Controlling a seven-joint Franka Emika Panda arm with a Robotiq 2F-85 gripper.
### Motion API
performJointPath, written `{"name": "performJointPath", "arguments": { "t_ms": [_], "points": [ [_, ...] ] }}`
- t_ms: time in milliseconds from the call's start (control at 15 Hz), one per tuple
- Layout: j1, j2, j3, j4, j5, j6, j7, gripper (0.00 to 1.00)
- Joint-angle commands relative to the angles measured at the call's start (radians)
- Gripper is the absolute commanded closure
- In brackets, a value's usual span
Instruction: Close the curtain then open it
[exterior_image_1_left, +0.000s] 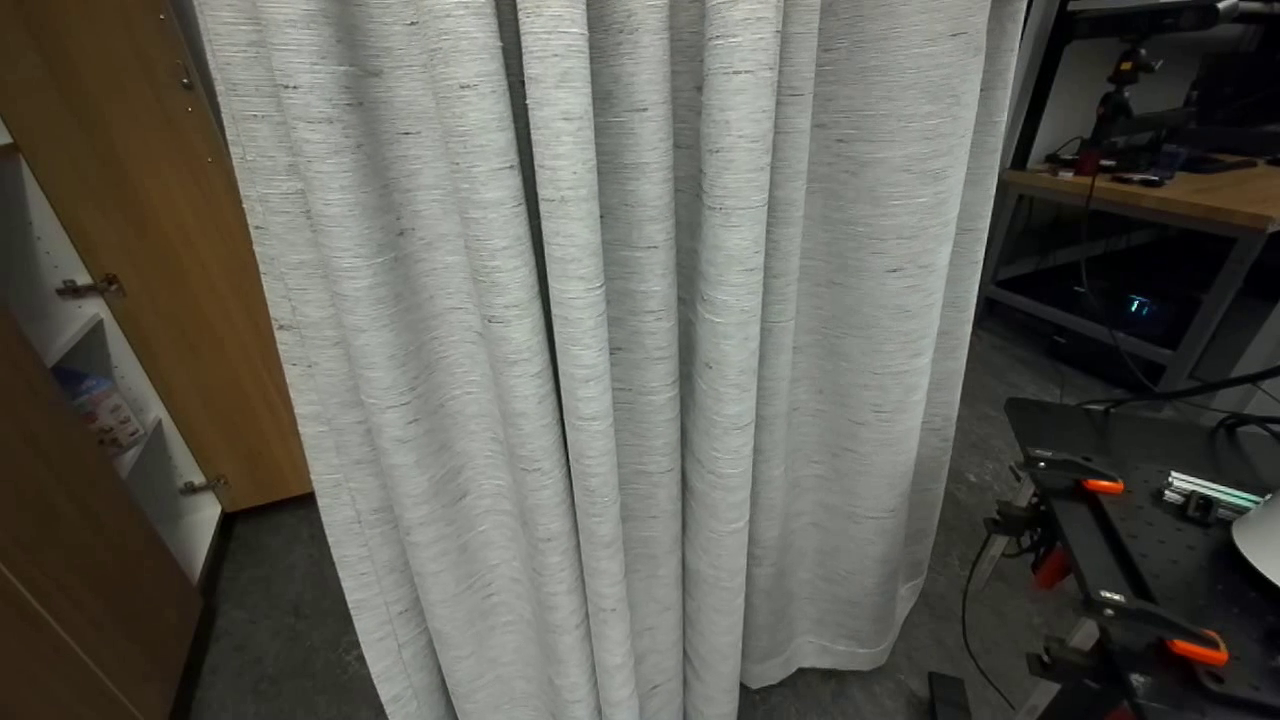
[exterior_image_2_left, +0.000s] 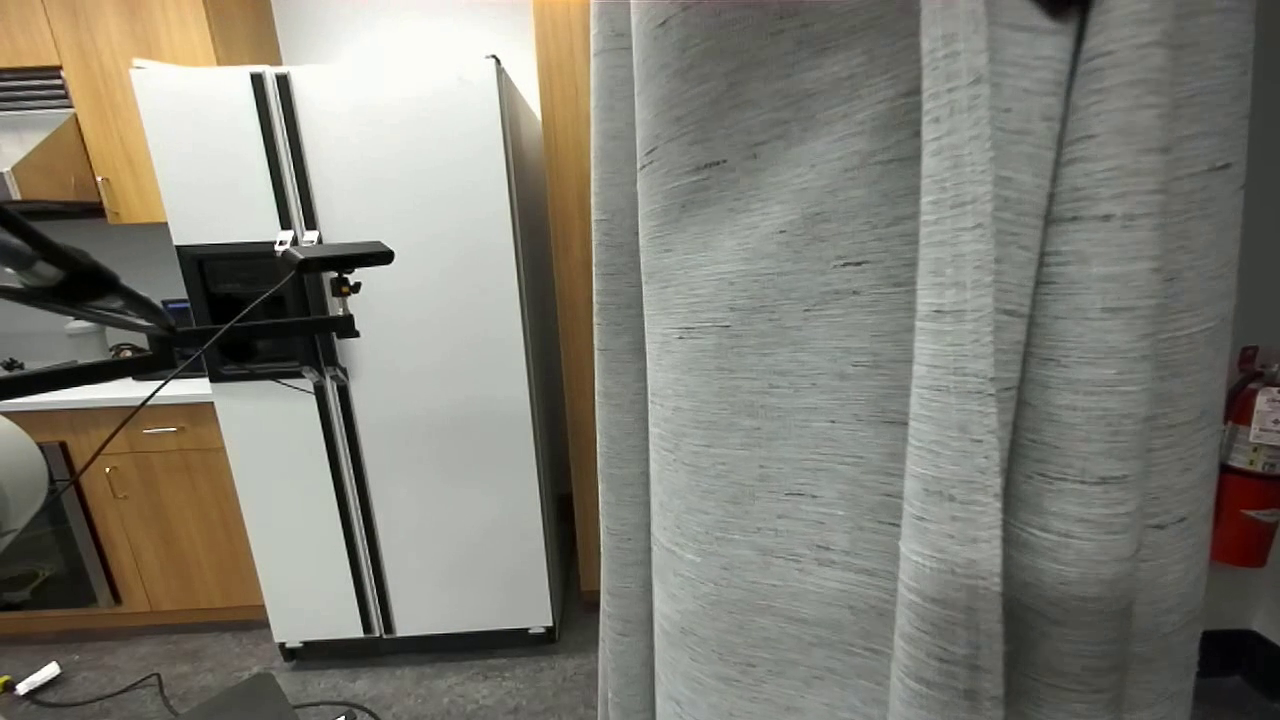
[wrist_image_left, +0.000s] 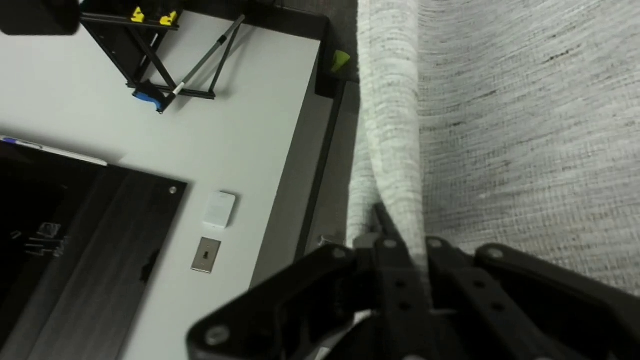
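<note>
Pinching the edge of the one curtain (wrist_image_left: 525, 125), the single gripper (wrist_image_left: 407, 242) has its two jaws drawn tightly together in the wrist view, with a strip of the grey fabric nipped between them.

In an exterior view the curtain (exterior_image_1_left: 640, 350) hangs in several deep upright folds, between one cupboard (exterior_image_1_left: 185, 520) and two work surfaces: one wooden bench (exterior_image_1_left: 1150, 200) and one black table (exterior_image_1_left: 1220, 570). Two cupboard doors (exterior_image_1_left: 170, 250) are in sight, one pale and one darker brown. The pale one carries two metal hinges (exterior_image_1_left: 204, 486). A coloured box (exterior_image_1_left: 100, 410) stands on a shelf inside. Two clamps (exterior_image_1_left: 1195, 648) with orange grips sit along the side of the black table that is nearer the curtain.

In an exterior view the curtain (exterior_image_2_left: 780, 400) fills most of the right half, between one white fridge (exterior_image_2_left: 430, 450), its front split in two, and one red fire extinguisher (exterior_image_2_left: 1248, 510).

The wrist view also takes in one wall (wrist_image_left: 240, 150) bearing one white plastic case (wrist_image_left: 220, 209) and one switch plate (wrist_image_left: 206, 255). One pen (wrist_image_left: 65, 153) lies along an edge of one black board (wrist_image_left: 100, 260). Two yellow pieces (wrist_image_left: 169, 19) show on one black rack (wrist_image_left: 152, 58), with one grey pole (wrist_image_left: 205, 60) by it.
</note>
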Motion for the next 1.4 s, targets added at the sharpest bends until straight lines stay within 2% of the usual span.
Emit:
{"name": "performJointPath", "arguments": {
  "t_ms": [0,733,1333],
  "points": [
    [-0.053,0.041,-0.033,0.064,0.005,0.0,0.009,1.0],
    [-0.156,0.11,-0.136,0.168,0.048,0.012,-0.004,1.0],
    [-0.171,0.194,-0.178,0.243,0.091,0.052,-0.015,1.0]
  ]
}}
